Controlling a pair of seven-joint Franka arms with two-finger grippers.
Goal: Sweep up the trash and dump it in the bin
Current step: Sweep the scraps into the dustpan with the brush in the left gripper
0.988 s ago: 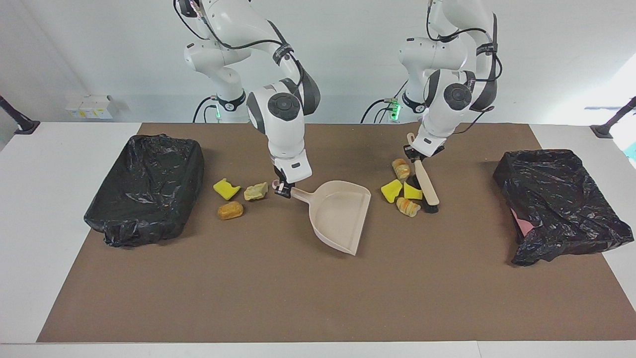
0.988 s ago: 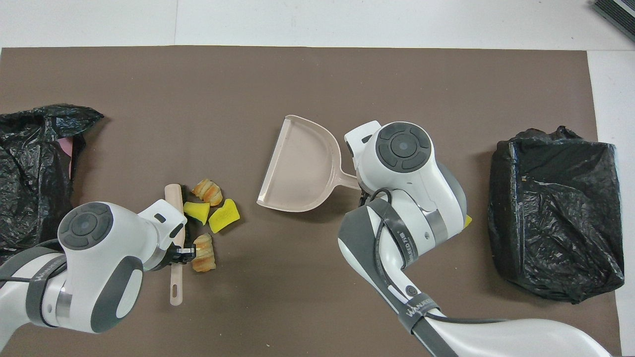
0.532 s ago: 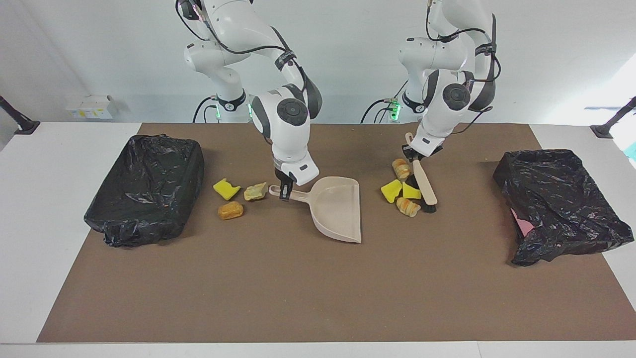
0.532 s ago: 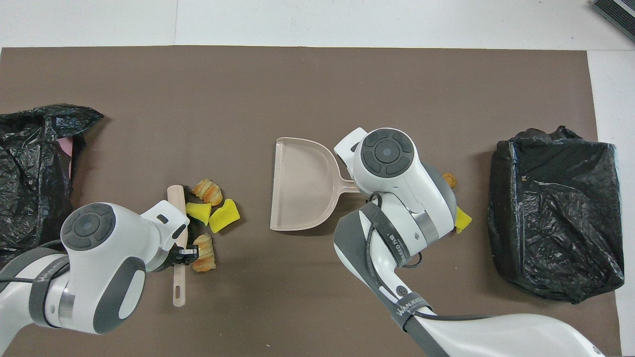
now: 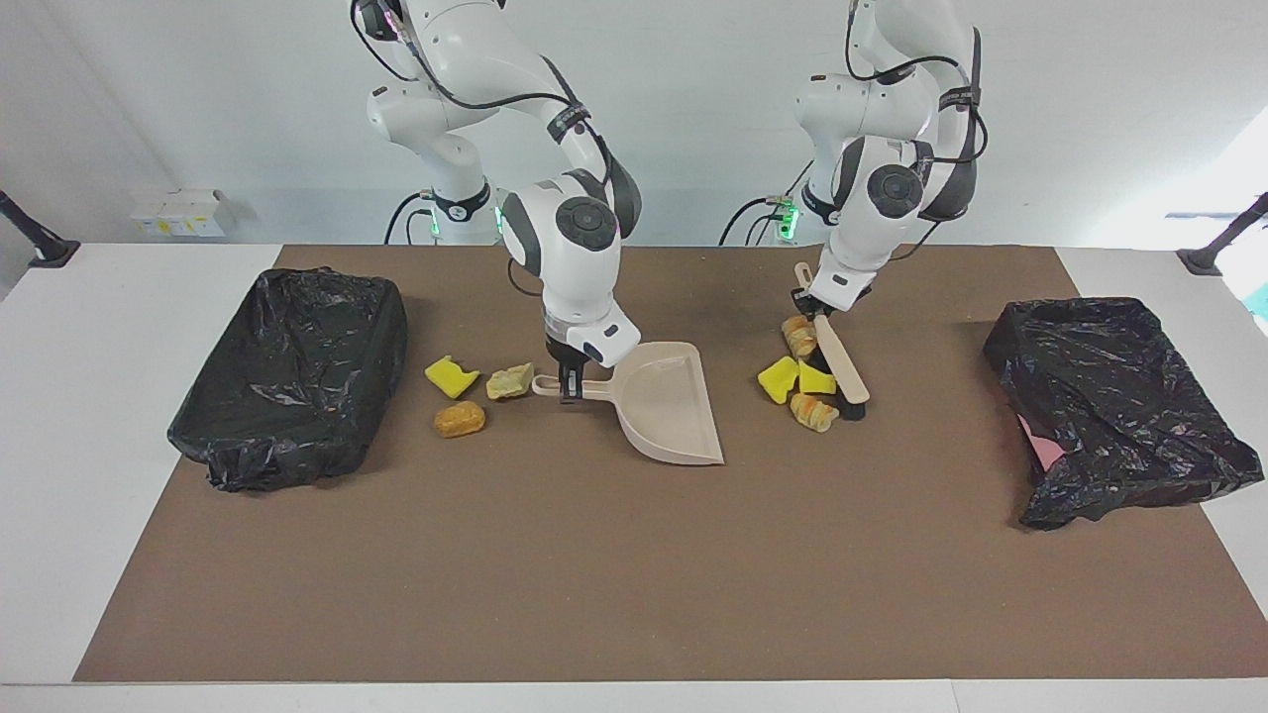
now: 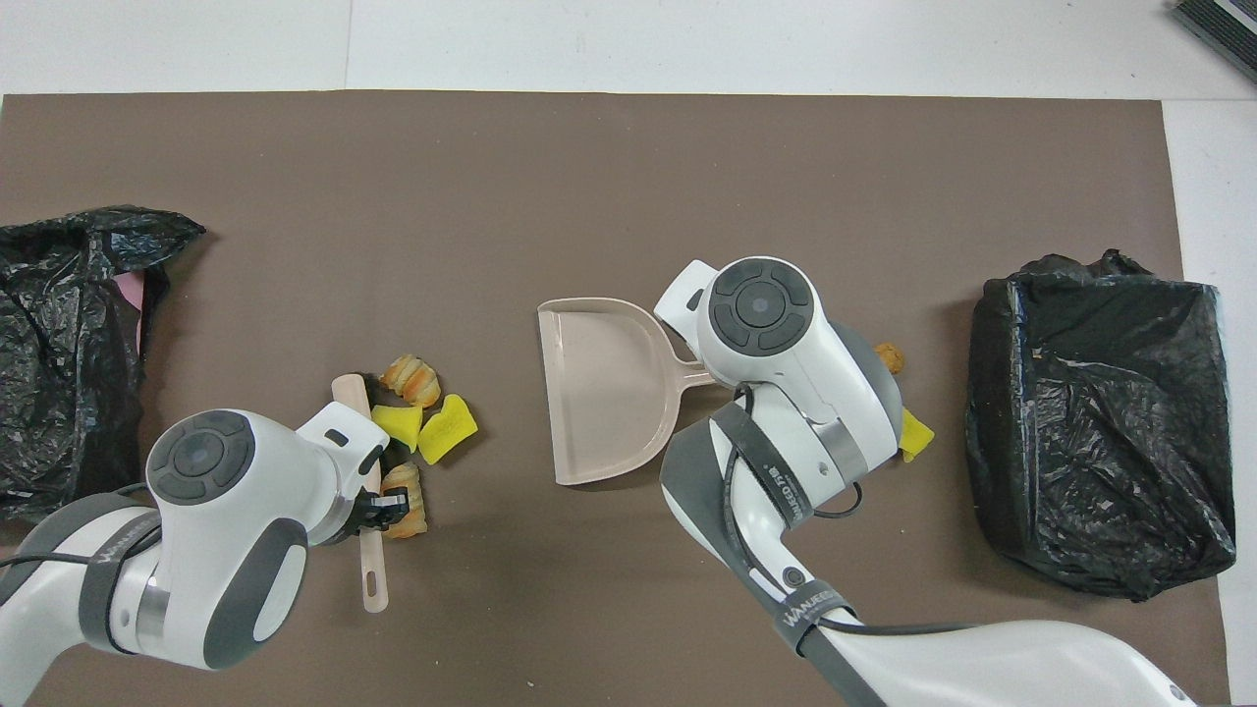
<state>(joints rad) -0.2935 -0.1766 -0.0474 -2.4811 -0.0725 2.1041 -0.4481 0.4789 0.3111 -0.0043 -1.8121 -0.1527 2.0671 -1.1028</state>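
Dustpan [image 5: 666, 401] mid-frame in our right gripper [image 5: 569, 388] clamp, mouth facing trash [image 5: 800, 381] right of it; left gripper [image 5: 807, 301] clamps brush [image 5: 840, 358].

Robot lab, probably a test cell. Two white arms [image 5: 555, 149] mounted at the table's [image 5: 89, 396] robot end, cabling exposed. Plain white wall, no furnishings. Brown mat [image 5: 634, 574] covers the tabletop. Black clamp stands [image 5: 30, 238] at both table ends; small white boxes [image 5: 178, 210], possibly electrical fittings.
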